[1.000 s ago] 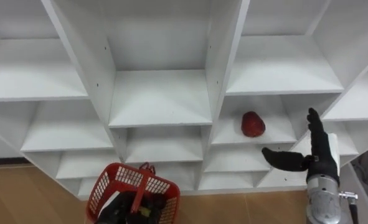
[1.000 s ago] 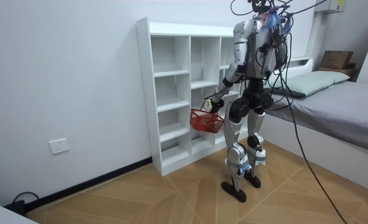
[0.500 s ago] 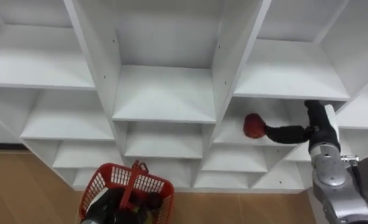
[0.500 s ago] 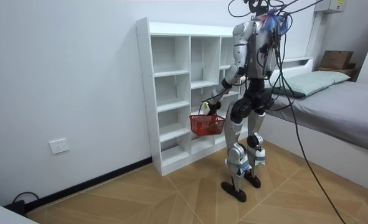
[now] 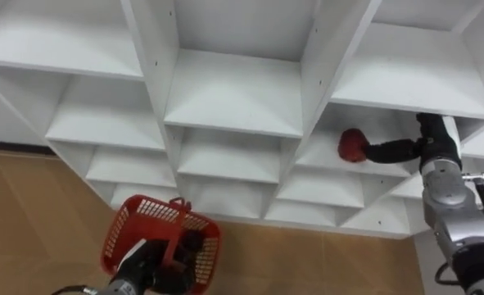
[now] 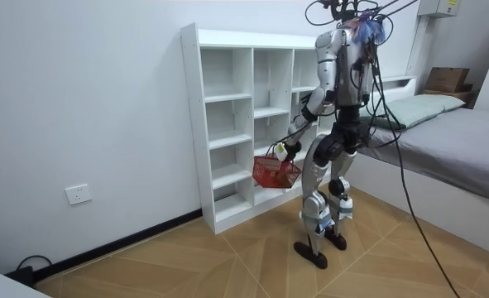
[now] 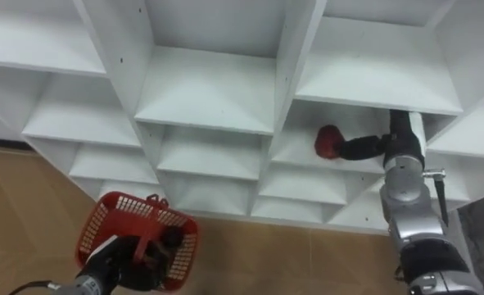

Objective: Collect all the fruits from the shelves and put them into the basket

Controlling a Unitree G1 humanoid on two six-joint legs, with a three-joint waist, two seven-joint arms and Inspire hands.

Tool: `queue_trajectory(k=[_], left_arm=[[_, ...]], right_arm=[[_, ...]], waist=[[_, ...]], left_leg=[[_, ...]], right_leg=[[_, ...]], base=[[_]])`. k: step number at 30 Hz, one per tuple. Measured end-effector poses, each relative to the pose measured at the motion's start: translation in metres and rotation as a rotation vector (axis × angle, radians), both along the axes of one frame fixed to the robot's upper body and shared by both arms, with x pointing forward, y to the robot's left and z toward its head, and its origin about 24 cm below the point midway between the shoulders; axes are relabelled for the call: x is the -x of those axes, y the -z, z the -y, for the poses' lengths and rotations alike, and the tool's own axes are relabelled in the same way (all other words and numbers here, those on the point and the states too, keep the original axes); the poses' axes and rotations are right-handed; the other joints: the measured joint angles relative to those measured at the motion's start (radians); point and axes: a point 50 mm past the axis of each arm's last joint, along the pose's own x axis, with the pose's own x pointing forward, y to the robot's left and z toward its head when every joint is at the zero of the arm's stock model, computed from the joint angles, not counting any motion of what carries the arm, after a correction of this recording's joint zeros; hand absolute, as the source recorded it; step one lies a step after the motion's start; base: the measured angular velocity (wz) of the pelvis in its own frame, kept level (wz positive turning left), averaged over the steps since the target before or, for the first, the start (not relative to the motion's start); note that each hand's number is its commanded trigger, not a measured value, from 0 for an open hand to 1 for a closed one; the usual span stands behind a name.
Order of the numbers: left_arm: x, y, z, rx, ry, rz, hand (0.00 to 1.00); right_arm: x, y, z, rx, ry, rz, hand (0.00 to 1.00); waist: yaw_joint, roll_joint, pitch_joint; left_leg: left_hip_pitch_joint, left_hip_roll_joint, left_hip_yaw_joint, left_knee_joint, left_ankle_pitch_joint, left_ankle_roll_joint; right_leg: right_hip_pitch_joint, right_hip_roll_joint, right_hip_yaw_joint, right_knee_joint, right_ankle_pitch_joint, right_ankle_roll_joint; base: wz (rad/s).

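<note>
A red fruit (image 5: 353,144) lies in a middle-row compartment of the white closet (image 5: 242,90), on the right side. My right hand (image 5: 426,139) reaches into that compartment from the right. Its thumb (image 5: 385,152) stretches left and touches the fruit, while its fingers point up, their tips hidden by the shelf board above. Low on the left my left hand (image 5: 143,269) is curled round the handle of a red mesh basket (image 5: 123,238), which hangs in front of the bottom shelves. Dark things lie in the basket. In the room view I stand close to the closet (image 6: 227,124) with the basket (image 6: 275,171) beside it.
The other compartments are bare white shelves (image 5: 225,156). Wooden floor (image 5: 37,213) runs below the closet. A bed (image 6: 451,136) stands at the room view's right, and a wall socket (image 6: 77,194) sits low on the wall at its left.
My right hand went from in front of the shelves into the compartment, and its thumb now rests against the fruit. The eye view has shifted, and my body has sunk a little lower.
</note>
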Motion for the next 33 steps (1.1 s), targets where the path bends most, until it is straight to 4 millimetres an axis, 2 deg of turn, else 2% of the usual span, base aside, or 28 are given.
queue_trajectory(k=[3,9,12,14,17,22,28,33], left_arm=[[0.000,0.001,0.003,0.001,0.017,-0.006,1.00],[0.001,0.005,0.008,0.000,0.044,-0.030,1.00],[-0.007,0.008,0.006,-0.019,0.047,-0.056,1.00],[-0.012,0.008,0.005,-0.029,0.054,-0.063,1.00],[-0.015,0.008,0.007,-0.035,0.073,-0.067,1.00],[-0.021,0.007,0.009,-0.037,0.076,-0.063,1.00],[-0.024,0.006,0.010,-0.030,0.070,-0.058,1.00],[-0.028,0.004,0.013,-0.025,0.075,-0.048,1.00]], right_arm=[[0.000,0.002,0.002,-0.001,0.017,-0.010,0.00],[0.002,0.007,0.002,0.015,0.024,-0.031,0.00],[0.004,0.009,0.004,0.020,0.044,-0.038,0.00],[0.004,0.010,0.005,0.025,0.056,-0.040,0.00],[0.005,0.011,0.006,0.029,0.070,-0.045,0.00],[0.002,0.007,0.005,0.040,0.065,-0.014,0.00],[0.000,0.005,0.002,0.046,0.049,0.001,0.00],[0.000,0.006,0.000,0.044,0.041,-0.004,0.00]], waist=[[0.015,0.001,0.0011],[0.021,-0.003,0.0043],[0.031,-0.006,0.0120],[0.037,-0.005,0.0210],[0.042,-0.002,0.0232],[0.041,0.003,0.0236],[0.043,0.004,0.0228],[0.041,0.007,0.0216]], left_leg=[[-0.030,-0.004,-0.015,0.011,0.001,-0.001],[-0.092,-0.013,-0.025,0.040,0.001,0.000],[-0.112,-0.016,-0.020,0.040,0.001,0.001],[-0.123,-0.016,-0.019,0.041,0.001,0.001],[-0.154,-0.016,-0.020,0.047,0.001,0.002],[-0.199,-0.016,-0.016,0.057,0.002,0.002],[-0.202,-0.016,0.005,0.060,0.002,0.002],[-0.209,-0.015,0.004,0.076,0.001,0.002]], right_leg=[[-0.022,-0.006,-0.018,0.011,-0.005,-0.002],[-0.076,-0.017,-0.021,0.035,-0.010,0.000],[-0.105,-0.023,-0.018,0.047,-0.011,0.001],[-0.115,-0.023,-0.018,0.047,-0.011,0.001],[-0.147,-0.024,-0.017,0.053,-0.011,0.001],[-0.197,-0.026,-0.011,0.080,-0.013,-0.002],[-0.211,-0.028,0.008,0.084,-0.014,-0.002],[-0.214,-0.030,0.006,0.094,-0.016,-0.004]], base=[[0.20],[0.05],[-0.02],[0.00],[0.00],[-0.01],[-0.07],[0.01]])
